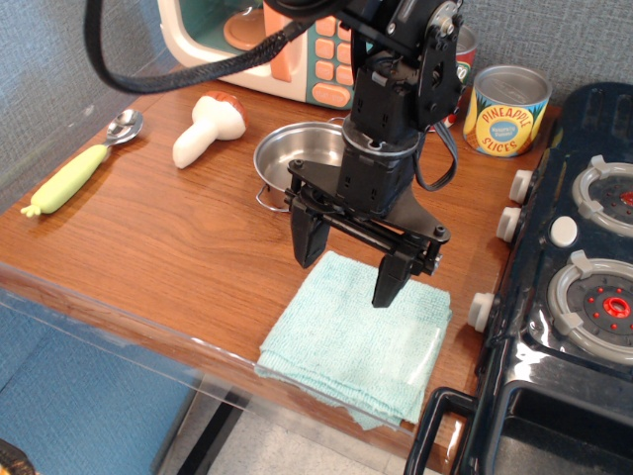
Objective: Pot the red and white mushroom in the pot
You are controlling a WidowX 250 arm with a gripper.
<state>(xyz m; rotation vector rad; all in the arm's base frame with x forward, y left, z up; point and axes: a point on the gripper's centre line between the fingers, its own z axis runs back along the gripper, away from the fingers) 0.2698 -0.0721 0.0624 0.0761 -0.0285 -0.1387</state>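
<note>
The red and white mushroom lies on its side on the wooden table, cream stem toward the front left, reddish-brown cap toward the back. The pot, a shallow shiny steel pan with wire loop handles, stands just right of it, partly hidden by the arm. My gripper is open and empty. It hangs over the near edge of the pot and above a folded teal cloth, well to the right and in front of the mushroom.
A spoon with a yellow-green handle lies at the far left. A toy microwave stands at the back. A pineapple slices can stands at the back right, with another can behind the arm. A black toy stove fills the right side.
</note>
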